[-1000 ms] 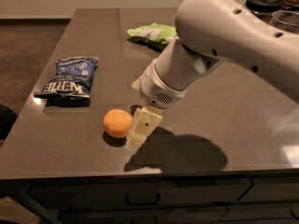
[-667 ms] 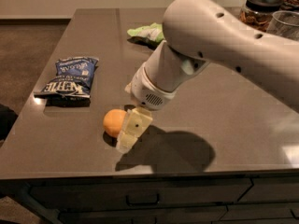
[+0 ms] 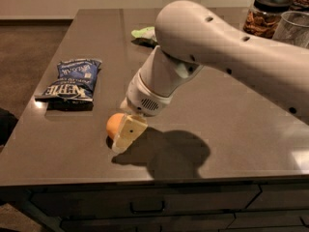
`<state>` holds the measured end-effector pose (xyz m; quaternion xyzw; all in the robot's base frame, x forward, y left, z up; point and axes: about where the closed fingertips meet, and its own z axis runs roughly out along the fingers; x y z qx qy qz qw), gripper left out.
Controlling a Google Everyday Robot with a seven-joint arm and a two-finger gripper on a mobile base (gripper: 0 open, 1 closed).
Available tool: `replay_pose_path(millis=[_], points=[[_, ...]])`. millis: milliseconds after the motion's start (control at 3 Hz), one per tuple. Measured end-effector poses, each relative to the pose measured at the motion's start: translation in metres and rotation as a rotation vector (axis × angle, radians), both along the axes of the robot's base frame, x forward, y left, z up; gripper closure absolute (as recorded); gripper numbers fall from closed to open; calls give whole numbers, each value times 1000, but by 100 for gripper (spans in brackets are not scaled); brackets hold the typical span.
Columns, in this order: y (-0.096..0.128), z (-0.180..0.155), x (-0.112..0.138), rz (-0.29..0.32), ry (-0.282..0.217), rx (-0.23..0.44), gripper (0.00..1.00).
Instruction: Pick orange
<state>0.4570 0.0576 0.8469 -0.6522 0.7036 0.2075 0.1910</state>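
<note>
The orange [image 3: 114, 123] lies on the dark table [image 3: 241, 115] near its front edge, left of centre. My gripper [image 3: 126, 132] is down at the orange, reaching to the tabletop and covering the orange's right side, so only the left part of the fruit shows. The big white arm [image 3: 217, 47] reaches in from the upper right and casts a shadow on the table to the right of the orange.
A blue chip bag [image 3: 72, 79] lies flat to the left, behind the orange. A green bag [image 3: 144, 33] lies at the back, partly behind the arm. A lidded jar [image 3: 266, 13] and a clear container [image 3: 294, 28] stand at the back right. Drawers sit below the front edge.
The arm has swung left and the gripper has moved from beside the orange to right over its right side, now overlapping it. The orange and bags have not moved.
</note>
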Motion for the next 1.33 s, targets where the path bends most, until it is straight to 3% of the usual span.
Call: replay_pose_path(millis=[667,1000,1333], points=[[-12,19,10,-43,39,74,70],[-25,60,24,-81,41,155,99],[-32,86,27,-86,33,197,100]])
